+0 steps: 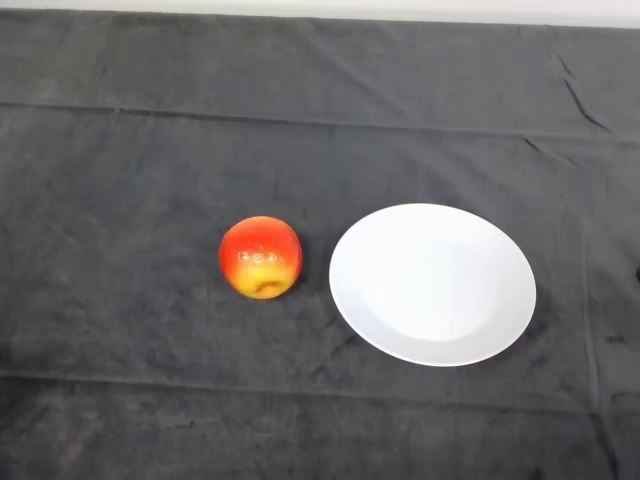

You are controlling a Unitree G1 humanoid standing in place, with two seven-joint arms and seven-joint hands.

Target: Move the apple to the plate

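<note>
A red and yellow apple (260, 257) lies on the dark cloth near the middle of the table. A white round plate (432, 284) sits just to its right, with a small gap between them. The plate holds nothing.
The dark cloth (120, 150) covers the whole table, with folds running across it. A pale strip (320, 8) shows along the far edge.
</note>
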